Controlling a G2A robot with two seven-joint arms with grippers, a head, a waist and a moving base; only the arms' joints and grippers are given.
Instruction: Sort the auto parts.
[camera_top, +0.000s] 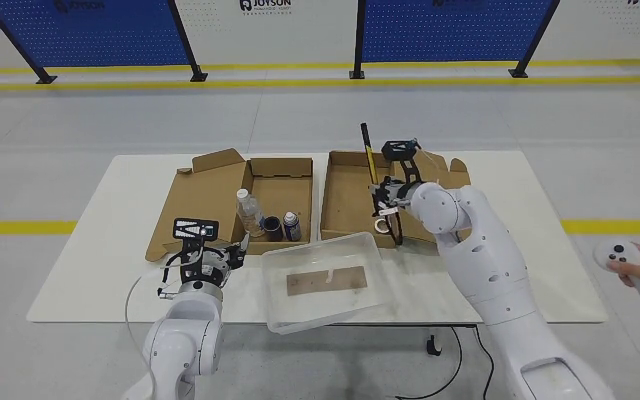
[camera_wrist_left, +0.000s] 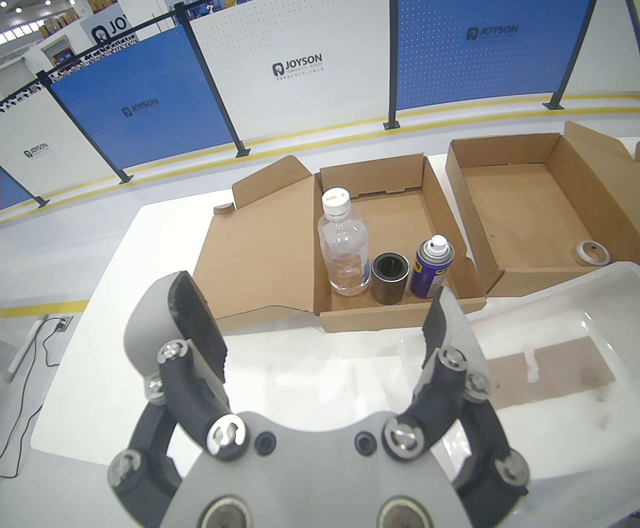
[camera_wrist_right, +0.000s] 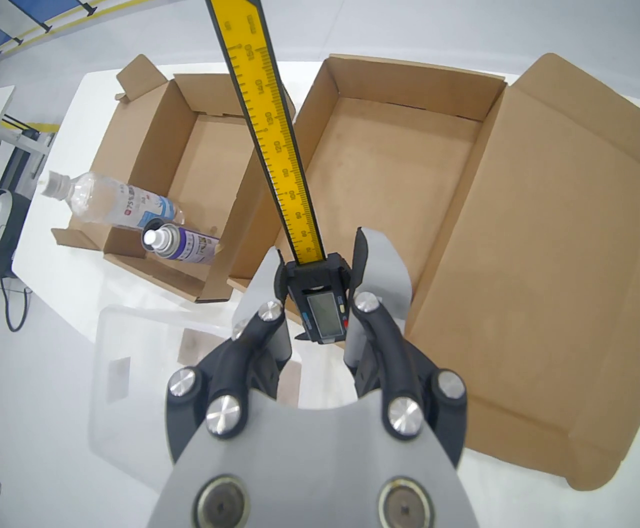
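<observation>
The white table (camera_top: 100, 260) holds two open brown boxes side by side, in the middle and toward the back edge. A clear bin (camera_top: 275, 300) sits at the front edge, just in front of the boxes. A flat brown patch (camera_wrist_left: 550, 370) shows at its bottom.

The right gripper (camera_wrist_right: 320, 260) hangs over the right box (camera_top: 345, 205). Its fingers are squeezed tight on the black head of a yellow measuring tool (camera_wrist_right: 280, 150). The little screen of the tool sits between the fingers. The long yellow bar sticks out past the fingers and points toward the back edge of the table.

A small silver ring (camera_wrist_left: 591, 251) lies flat inside the right box, near its front wall.

The left box (camera_wrist_left: 400, 210) has three things standing up in a row along its front wall. A clear bottle (camera_wrist_left: 344, 250) with a white cap is on the left. A short black tube (camera_wrist_left: 390, 277) is in the middle, touching the bottle. A blue spray can (camera_wrist_left: 432, 267) is on the right, just beside the tube.

The left gripper (camera_wrist_left: 320, 320) is over the front left part of the table, near the left side of the bin. Its fingers are wide apart and hold nothing.
</observation>
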